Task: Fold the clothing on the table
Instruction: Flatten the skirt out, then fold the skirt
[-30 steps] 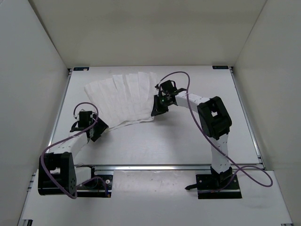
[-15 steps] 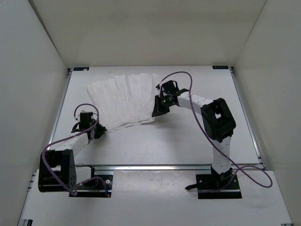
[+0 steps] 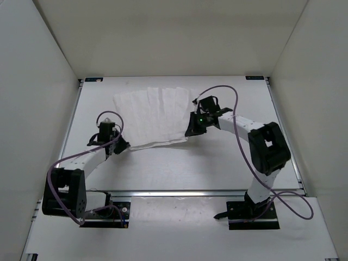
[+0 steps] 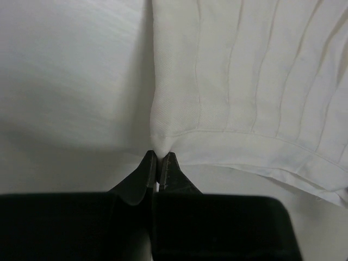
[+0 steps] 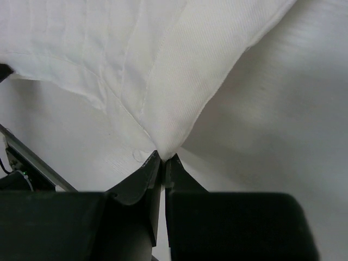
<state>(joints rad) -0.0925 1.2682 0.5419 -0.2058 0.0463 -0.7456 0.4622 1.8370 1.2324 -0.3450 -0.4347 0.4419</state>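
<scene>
Two grippers are engaged on the clothing, a thin, soft white fabric piece marked with parallel crease lines. It lies spread on the far half of the table, a large flat matte white surface with a thin metal frame at its edges. The fabric fans out between the two arms, with its hemmed near edge facing the arm bases.

Left gripper: the black jaws are closed together, with the near-left corner of the clothing pinched between their tips. The wrist view shows the hem running away to the right from the pinch point.

Right gripper: the black jaws are likewise closed, clamping the near-right corner of the clothing. The fabric narrows to a point at the tips.

Task status: no fold is visible. In the overhead view the clothing shows no part doubled over another. The grasp stage appears complete, since both near corners are secured.

Remaining work, as judged from this arrangement:
1. Raise both corners together.
2. Carry the near edge over the panel toward the far edge.
3. Lay it down with the edges aligned, then release.
4. Make further folds if a more compact shape is required.

Caution: the fabric is thin and wrinkles readily. Unequal travel of the two arms is likely to skew the fold line or pull a corner out of the jaws.
</scene>
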